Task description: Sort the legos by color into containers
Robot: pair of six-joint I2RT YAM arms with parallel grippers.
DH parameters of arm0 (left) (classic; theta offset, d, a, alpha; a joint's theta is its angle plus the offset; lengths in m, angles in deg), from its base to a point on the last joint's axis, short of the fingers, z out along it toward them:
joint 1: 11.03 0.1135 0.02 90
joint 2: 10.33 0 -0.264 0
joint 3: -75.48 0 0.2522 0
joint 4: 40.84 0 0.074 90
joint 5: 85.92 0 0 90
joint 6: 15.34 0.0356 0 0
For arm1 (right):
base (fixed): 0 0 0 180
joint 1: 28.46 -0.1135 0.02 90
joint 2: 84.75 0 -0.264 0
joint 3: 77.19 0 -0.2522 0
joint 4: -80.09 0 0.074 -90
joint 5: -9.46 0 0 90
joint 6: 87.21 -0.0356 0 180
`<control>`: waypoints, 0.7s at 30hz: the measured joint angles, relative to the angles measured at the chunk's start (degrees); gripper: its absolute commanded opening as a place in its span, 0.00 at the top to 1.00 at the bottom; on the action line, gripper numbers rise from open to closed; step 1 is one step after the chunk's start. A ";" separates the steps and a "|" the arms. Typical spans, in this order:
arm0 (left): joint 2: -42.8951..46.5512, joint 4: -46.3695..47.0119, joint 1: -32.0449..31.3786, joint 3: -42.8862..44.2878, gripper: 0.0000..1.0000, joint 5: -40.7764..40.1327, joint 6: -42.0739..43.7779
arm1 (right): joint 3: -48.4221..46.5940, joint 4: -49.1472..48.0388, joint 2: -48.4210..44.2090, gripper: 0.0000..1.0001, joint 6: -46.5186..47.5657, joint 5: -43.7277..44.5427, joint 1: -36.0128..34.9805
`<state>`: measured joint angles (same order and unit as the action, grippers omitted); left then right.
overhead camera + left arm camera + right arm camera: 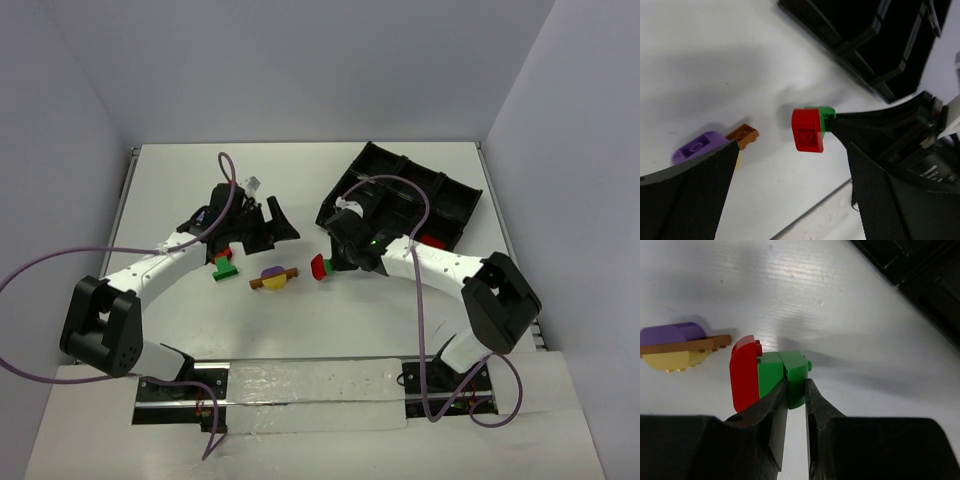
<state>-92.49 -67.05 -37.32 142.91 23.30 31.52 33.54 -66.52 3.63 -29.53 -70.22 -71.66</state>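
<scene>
- Nearest the arm bases, a purple, yellow and brown cluster (274, 278) lies loose on the table (330, 330), between the two arms.
- Just past it, the right gripper (796, 387) has its jaws pinched almost together on the green brick (790, 371) of a red-and-green cluster (320, 266). The cluster hangs just above the table.
- The cluster's long axis runs crosswise to the fingers. Its red brick (744, 372) juts out free on the side facing the left arm.
- The left gripper (792, 150) stands wide open and holds nothing. From its wrist, the red brick sits straight ahead between its fingers (690, 195), so I'd guess it is placed to take that end and pull the colours apart.
- Another small mixed cluster (224, 262) sits under the left arm.
- Farthest off, the black tray (455, 195) lies beyond and right of the held cluster, so the right arm is nearer.
</scene>
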 measured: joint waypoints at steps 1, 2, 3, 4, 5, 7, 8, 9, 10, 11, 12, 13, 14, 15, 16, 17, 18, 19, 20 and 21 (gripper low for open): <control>-0.39 1.23 -0.24 -0.65 0.04 1.60 -0.63 | -0.50 0.13 -0.34 1.00 0.01 0.16 0.00; -1.03 2.53 -0.61 -1.18 0.04 3.10 -1.34 | -1.03 0.22 -0.56 1.00 0.01 0.34 0.00; -1.72 3.58 -1.02 -1.54 0.05 4.31 -1.86 | -1.57 0.25 -0.72 1.00 0.02 0.49 0.00; -2.40 4.34 -1.47 -1.77 0.05 5.26 -2.40 | -1.99 0.25 -0.81 1.00 0.01 0.66 0.00; -3.07 4.98 -1.98 -1.90 0.04 6.02 -2.86 | -2.29 0.25 -0.83 1.00 0.02 0.82 0.00; -4.43 6.28 -2.97 -1.94 0.04 7.11 -3.54 | -2.65 0.32 -0.83 1.00 0.01 1.06 0.00; -5.04 6.76 -3.36 -1.94 0.04 7.53 -3.90 | -2.66 0.38 -0.83 1.00 0.01 1.13 0.00; -5.61 7.15 -3.66 -1.94 0.05 7.96 -4.24 | -2.66 0.51 -0.83 1.00 0.01 1.18 0.00; -6.13 7.47 -3.91 -1.94 0.05 8.32 -4.53 | -2.66 0.61 -0.83 1.00 0.00 1.23 0.00; -6.58 7.71 -4.09 -1.96 0.05 8.56 -4.76 | -2.66 0.70 -0.83 1.00 -0.02 1.26 0.00; -6.96 7.99 -4.13 -1.96 0.06 8.74 -4.93 | -2.66 0.73 -0.83 1.00 -0.02 1.27 0.00; -7.26 8.24 -4.15 -1.96 0.06 8.89 -5.09 | -2.66 0.73 -0.83 1.00 -0.02 1.27 0.00; -7.59 8.52 -4.15 -1.96 0.06 9.02 -5.31 | -2.66 0.77 -0.83 1.00 -0.02 1.27 0.00; -7.98 8.85 -4.15 -1.96 0.07 9.19 -5.52 | -2.66 0.90 -0.83 1.00 -0.02 1.27 0.00; -8.48 9.16 -4.15 -1.96 0.07 9.41 -5.69 | -2.66 0.98 -0.83 1.00 -0.02 1.27 0.00; -9.03 9.35 -4.16 -1.96 0.07 9.66 -5.80 | -2.66 1.03 -0.84 1.00 0.00 1.27 0.00; -9.63 9.52 -4.22 -1.96 0.08 9.87 -5.89 | -2.66 1.08 -0.89 1.00 0.01 1.26 0.00; -10.24 9.76 -4.31 -1.96 0.09 10.04 -6.02 | -2.66 1.15 -1.00 1.00 0.01 1.25 0.00; -10.88 10.00 -4.41 -1.96 0.10 10.19 -6.14 | -2.68 1.25 -1.18 1.00 0.01 1.25 0.00; -11.45 10.21 -4.53 -1.95 0.11 10.34 -6.27 | -2.68 1.36 -1.39 1.00 0.01 1.25 0.00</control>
<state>-103.94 -56.84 -41.85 140.95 33.64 25.25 30.86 -65.16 2.24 -29.53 -68.97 -71.66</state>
